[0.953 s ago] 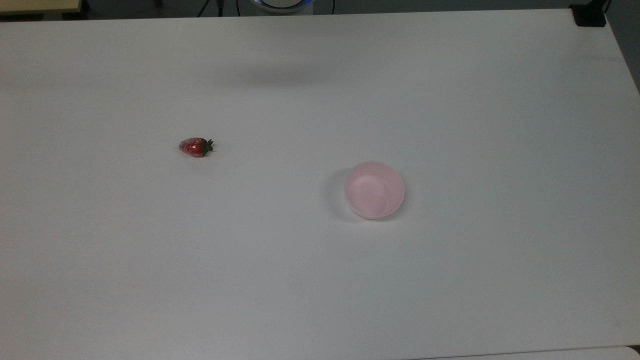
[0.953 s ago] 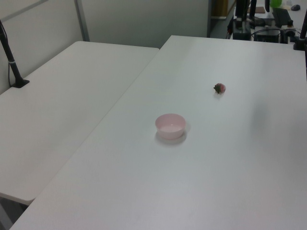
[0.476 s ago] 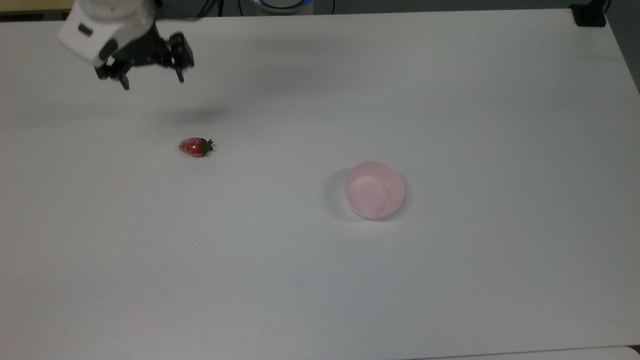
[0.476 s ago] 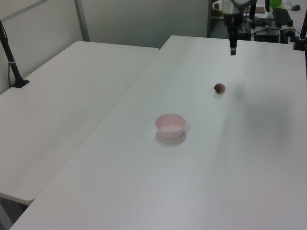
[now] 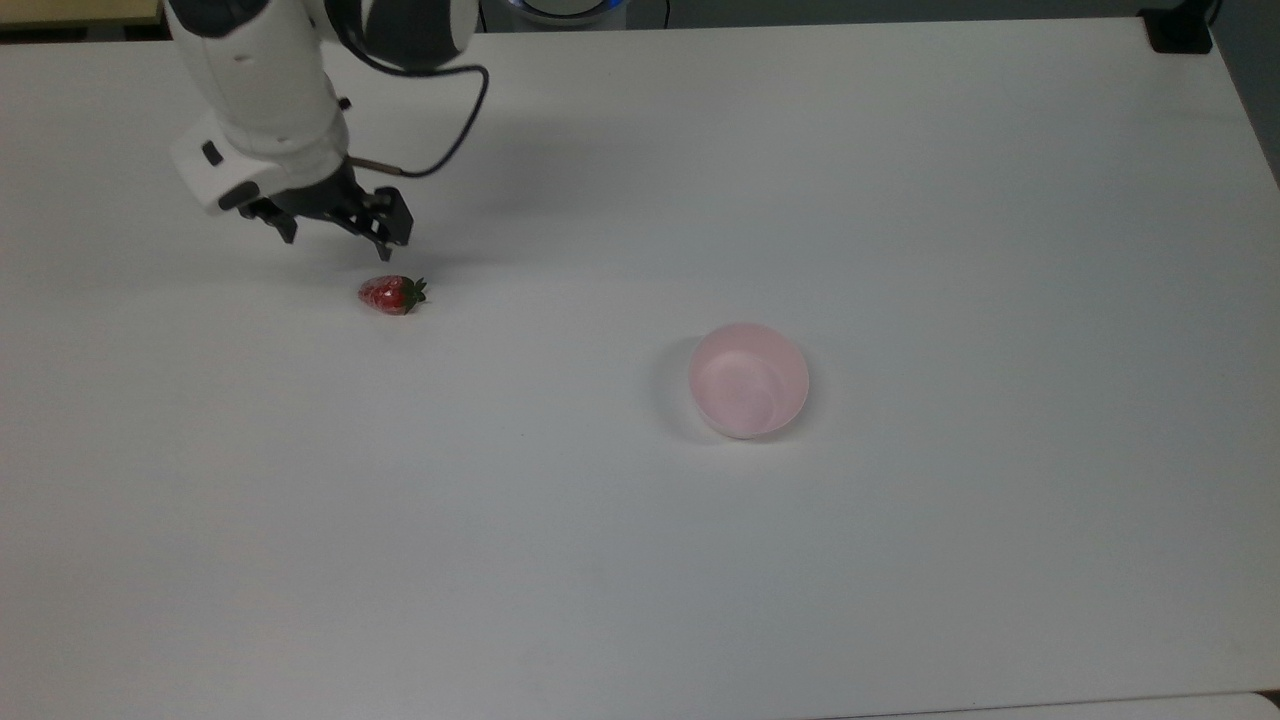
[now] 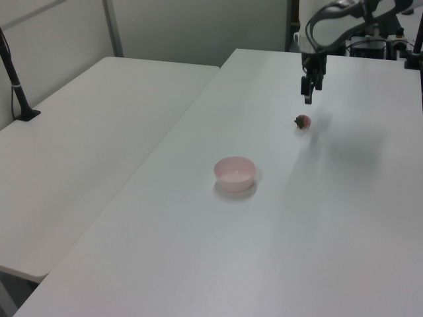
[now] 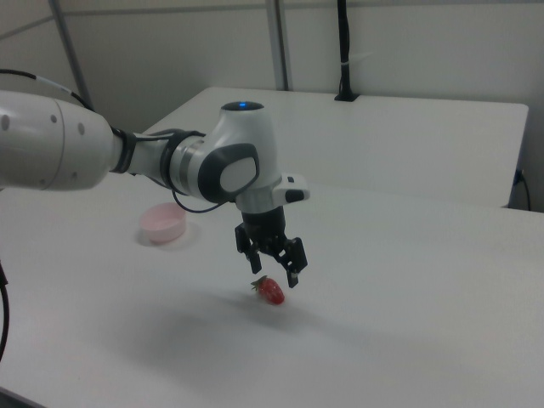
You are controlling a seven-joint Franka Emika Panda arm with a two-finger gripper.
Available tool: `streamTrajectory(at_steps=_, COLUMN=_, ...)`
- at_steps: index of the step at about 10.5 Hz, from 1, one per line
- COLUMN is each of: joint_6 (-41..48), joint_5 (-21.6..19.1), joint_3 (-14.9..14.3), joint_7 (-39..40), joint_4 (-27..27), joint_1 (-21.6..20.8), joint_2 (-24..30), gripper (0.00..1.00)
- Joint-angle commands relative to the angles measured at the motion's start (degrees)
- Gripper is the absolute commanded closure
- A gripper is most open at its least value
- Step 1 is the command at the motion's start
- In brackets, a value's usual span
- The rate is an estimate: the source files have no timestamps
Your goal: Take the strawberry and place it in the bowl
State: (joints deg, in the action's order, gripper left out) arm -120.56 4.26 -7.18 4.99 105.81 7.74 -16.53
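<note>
The small red strawberry [image 5: 391,294] with its green cap lies on the white table [image 5: 640,560], also seen as the strawberry [image 6: 302,121] and strawberry [image 7: 271,291]. The pale pink bowl [image 5: 748,380] stands apart to the top view's right; bowl [image 6: 234,173]; bowl [image 7: 163,223]. My gripper [image 5: 338,240] hangs open just above and to the top view's upper left of the strawberry, nothing between its fingers. In the right view the gripper [image 7: 272,269] is directly over the fruit, and in the left view the gripper [image 6: 308,97] is above it.
A second white table [image 6: 92,145] adjoins on the left view's left, with a black post [image 6: 14,79] clamped at its edge. A black clamp [image 5: 1180,30] sits at the table's far right corner in the top view.
The arm has come into view from the top view's upper left and lowered toward the strawberry, now hanging close above it. Strawberry and bowl have not moved.
</note>
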Motion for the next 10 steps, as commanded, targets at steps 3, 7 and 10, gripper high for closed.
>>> streamTrajectory(at_steps=3, joint_6=-5.2, joint_5=-1.3, joint_3=5.7, joint_7=-5.5, joint_4=1.2, joint_1=3.7, joint_2=-3.2, gripper=0.00)
streamTrajectory(at_steps=7, joint_6=-7.2, joint_5=-2.1, joint_3=6.8, joint_7=-7.2, joint_4=1.2, joint_1=4.6, joint_2=-4.7, gripper=0.00)
streamTrajectory(at_steps=10, joint_6=-8.2, joint_5=-2.0, joint_3=6.8, joint_7=-7.4, joint_4=1.3, joint_1=4.6, joint_2=-5.4, gripper=0.06)
